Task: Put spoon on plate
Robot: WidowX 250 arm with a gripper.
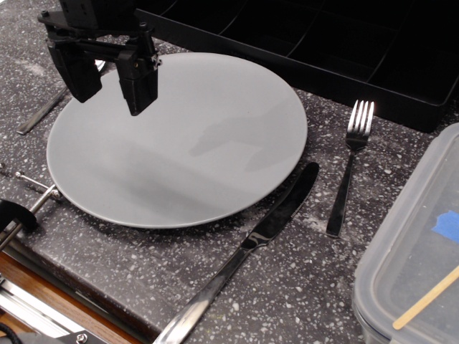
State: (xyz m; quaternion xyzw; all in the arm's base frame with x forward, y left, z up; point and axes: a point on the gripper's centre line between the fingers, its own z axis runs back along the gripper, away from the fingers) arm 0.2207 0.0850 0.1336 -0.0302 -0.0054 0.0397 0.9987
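Note:
The grey plate (186, 143) lies flat on the speckled dark counter, with nothing on it. The spoon (41, 112) lies on the counter just off the plate's left rim. Its slim handle points to the lower left, and its bowl is mostly hidden behind my gripper's left finger. My gripper (111, 100) hovers over the plate's upper left edge, above the spoon's bowl end. Its two black fingers (138, 84) are spread apart with nothing between them.
A table knife (247, 247) lies along the plate's lower right rim and a fork (350, 165) further right. A black compartment tray (337, 50) runs along the back. A clear plastic container (412, 251) stands at the right. The counter edge and a metal fixture (29, 208) are at the lower left.

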